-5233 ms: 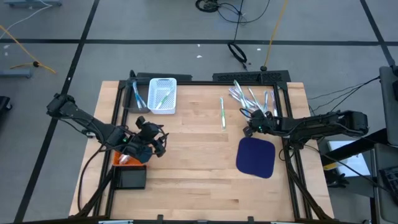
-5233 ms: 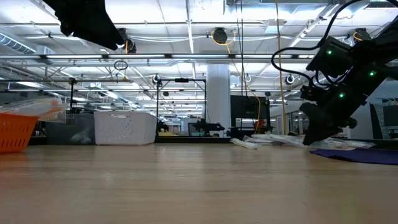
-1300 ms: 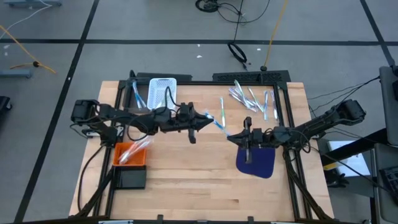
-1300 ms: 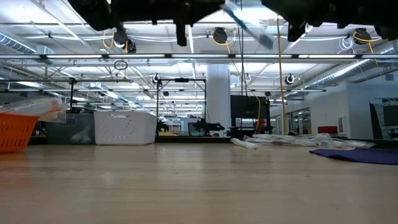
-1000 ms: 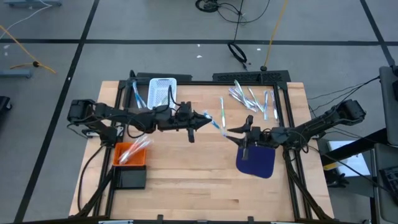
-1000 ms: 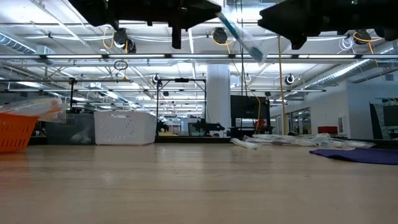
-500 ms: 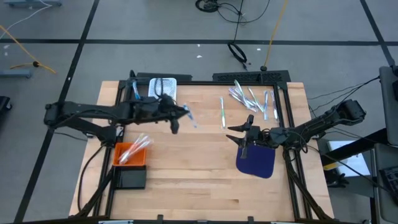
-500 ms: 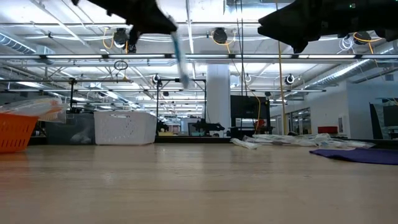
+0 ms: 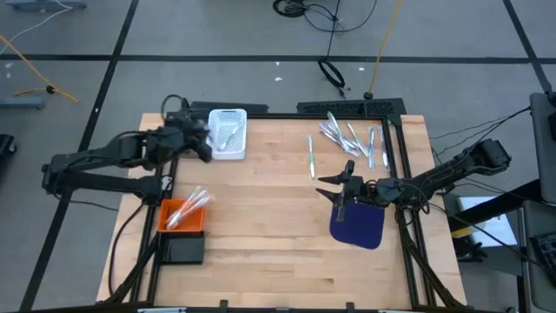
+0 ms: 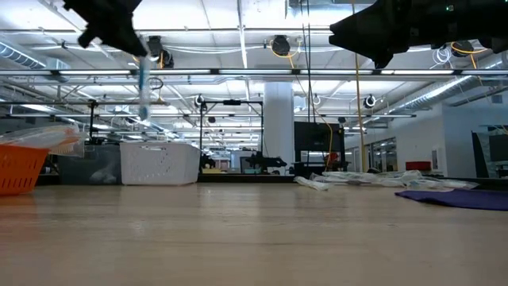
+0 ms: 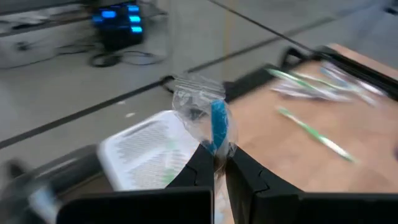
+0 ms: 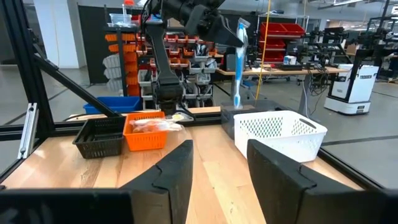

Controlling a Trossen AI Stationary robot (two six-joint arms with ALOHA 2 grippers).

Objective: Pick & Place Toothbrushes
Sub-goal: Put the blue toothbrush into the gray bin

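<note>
My left gripper (image 9: 206, 146) is shut on a blue toothbrush in a clear wrapper (image 10: 144, 86), high over the left side of the white basket (image 9: 228, 132); the right wrist view shows this toothbrush (image 12: 238, 61) above the basket (image 12: 280, 129). The basket holds one green toothbrush. More toothbrushes (image 9: 352, 136) lie loose at the table's far right, and a green one (image 9: 310, 158) lies apart from them. My right gripper (image 9: 334, 193) stands open with nothing in it by the far left corner of the dark blue cloth (image 9: 358, 221). My left gripper pinches the wrapped toothbrush by its upper end (image 11: 216, 149) between its two fingers (image 11: 202, 167). The fingers slant down onto it from above. The toothbrush hangs nearly straight down below them, lifted clear of the table and the basket.
An orange basket (image 9: 181, 216) with wrapped toothbrushes stands at the left, with a black basket (image 9: 182, 249) just nearer. A few more wrapped toothbrushes (image 9: 193, 135) lie left of the white basket. Bare wood lies in the middle of the table.
My left gripper has carried the toothbrush from the table's middle toward the far left, up to the white basket. The toothbrush, slanted before, now hangs nearly straight down.
</note>
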